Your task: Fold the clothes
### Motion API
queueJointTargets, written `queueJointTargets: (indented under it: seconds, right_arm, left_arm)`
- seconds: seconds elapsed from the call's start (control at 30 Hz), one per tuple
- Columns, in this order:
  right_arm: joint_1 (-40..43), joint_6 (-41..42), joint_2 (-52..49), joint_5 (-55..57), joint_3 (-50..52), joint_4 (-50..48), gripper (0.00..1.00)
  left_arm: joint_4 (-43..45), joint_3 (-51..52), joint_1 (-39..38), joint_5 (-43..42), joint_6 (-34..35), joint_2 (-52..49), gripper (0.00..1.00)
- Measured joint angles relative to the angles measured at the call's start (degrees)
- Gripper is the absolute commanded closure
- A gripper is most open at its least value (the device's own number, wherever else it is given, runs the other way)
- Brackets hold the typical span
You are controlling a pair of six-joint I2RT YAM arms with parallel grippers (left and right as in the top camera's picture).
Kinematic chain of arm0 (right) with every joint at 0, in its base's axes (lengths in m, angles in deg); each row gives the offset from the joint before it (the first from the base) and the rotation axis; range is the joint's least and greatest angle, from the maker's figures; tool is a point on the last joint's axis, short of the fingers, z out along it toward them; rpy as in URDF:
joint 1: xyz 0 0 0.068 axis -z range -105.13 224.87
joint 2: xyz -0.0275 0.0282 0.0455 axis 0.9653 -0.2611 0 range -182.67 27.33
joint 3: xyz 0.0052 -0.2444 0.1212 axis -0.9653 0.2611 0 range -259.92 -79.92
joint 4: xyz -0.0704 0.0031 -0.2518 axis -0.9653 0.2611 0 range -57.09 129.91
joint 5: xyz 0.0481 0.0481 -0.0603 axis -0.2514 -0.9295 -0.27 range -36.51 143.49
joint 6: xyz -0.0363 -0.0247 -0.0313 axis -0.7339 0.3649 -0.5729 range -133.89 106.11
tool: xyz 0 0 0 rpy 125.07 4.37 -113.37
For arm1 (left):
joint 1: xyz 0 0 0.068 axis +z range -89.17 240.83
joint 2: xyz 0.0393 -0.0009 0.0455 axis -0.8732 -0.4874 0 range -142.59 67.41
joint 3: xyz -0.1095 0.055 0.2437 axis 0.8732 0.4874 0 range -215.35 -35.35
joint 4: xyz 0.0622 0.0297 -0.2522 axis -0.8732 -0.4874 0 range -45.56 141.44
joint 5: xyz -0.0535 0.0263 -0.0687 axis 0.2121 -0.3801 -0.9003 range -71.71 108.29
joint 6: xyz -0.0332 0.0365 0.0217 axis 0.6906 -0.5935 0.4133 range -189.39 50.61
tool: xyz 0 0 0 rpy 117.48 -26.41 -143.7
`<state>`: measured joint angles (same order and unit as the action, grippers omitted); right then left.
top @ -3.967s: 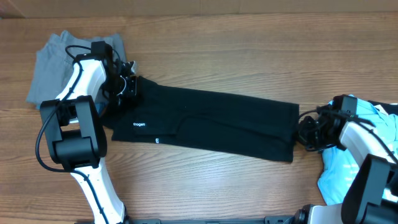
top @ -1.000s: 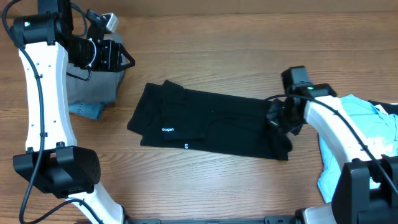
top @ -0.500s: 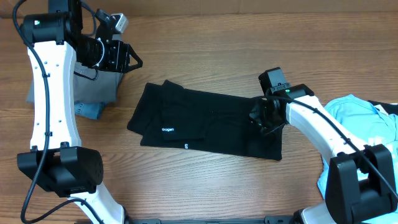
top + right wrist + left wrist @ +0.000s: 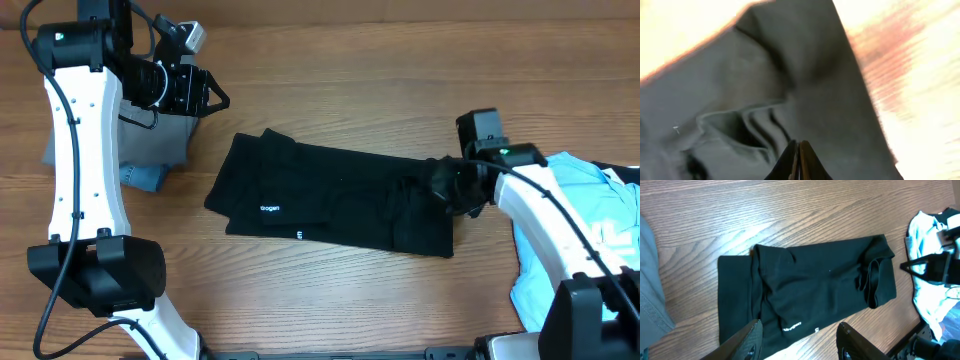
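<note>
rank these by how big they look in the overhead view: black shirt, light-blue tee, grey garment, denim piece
1. black fabric shirt with small white logo
2. light-blue tee and grey garment: unsure, both partly hidden, and the tee runs off frame
3. denim piece, only a sliver showing

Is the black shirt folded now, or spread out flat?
Folded: the black shirt lies as a narrow band, layers overlapping at its left end, its right end bunched into wrinkles.
</note>
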<state>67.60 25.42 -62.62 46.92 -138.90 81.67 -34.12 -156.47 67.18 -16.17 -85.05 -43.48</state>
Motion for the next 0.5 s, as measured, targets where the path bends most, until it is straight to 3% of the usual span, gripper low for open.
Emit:
queueJointTargets:
  seconds: [0.23,0.37,0.47,0.5]
  right_arm:
    - [-1.20,9.05,-3.78,-7.98,10.97,-27.80,0.96]
    - [-3.74,9.14,-5.20,-15.93,12.07,-46.69,0.95]
    - [-3.28,5.68,-4.31,-21.86,10.19,-44.92,0.91]
    - [-2.49,3.21,-3.45,-22.64,8.83,-37.68,0.84]
  left_arm:
    - [-0.22,0.00,0.00,0.17,0.00,0.00,0.48]
    - [-0.26,0.00,0.00,0.17,0.00,0.00,0.48]
    - [-0.28,0.00,0.00,0.20,0.00,0.00,0.47]
    - [-0.66,0.00,0.00,0.20,0.00,0.00,0.46]
